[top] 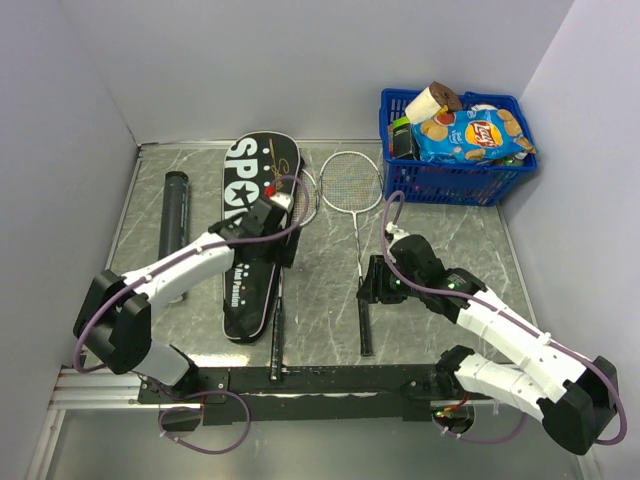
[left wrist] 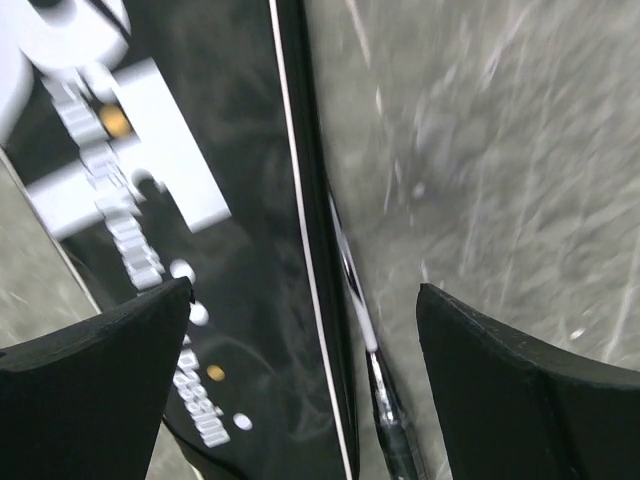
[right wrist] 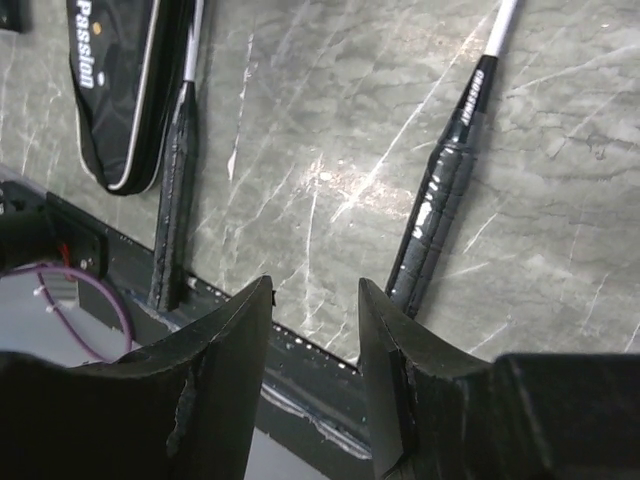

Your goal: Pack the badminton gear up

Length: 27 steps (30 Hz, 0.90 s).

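Reaches the left arm forward and inward, left gripper (top: 275, 240) tipped down, fingers (left wrist: 100, 390) spread wide and holding nothing. Holds the right arm bent at the elbow, right gripper (top: 376, 283) low and angled toward the left, fingers (right wrist: 225, 370) parted by a narrow gap, likewise empty.

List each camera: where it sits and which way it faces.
Top external: above and behind the bases, looking down on the table; the left arm and right arm show whole, with the cover, tube and basket.
Left wrist: on the left arm, facing down past the open left gripper at the cover's edge and the left racket.
Right wrist: on the right arm, facing down at the table's near edge past the open right gripper; the right racket shows.
Shared: both wrist views catch the cover and the left racket.
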Each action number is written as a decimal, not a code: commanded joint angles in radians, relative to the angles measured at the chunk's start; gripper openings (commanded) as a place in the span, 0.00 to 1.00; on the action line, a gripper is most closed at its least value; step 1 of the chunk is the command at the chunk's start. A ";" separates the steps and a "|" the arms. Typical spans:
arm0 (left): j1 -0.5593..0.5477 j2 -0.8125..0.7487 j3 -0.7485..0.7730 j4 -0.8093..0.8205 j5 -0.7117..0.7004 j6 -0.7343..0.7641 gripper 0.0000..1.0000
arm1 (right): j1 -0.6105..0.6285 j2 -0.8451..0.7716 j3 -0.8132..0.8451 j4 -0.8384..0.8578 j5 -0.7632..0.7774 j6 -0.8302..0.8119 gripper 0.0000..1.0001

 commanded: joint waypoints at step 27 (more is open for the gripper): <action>-0.132 0.053 -0.201 0.111 -0.236 -0.171 0.79 | -0.006 -0.038 -0.134 0.080 -0.023 0.099 0.43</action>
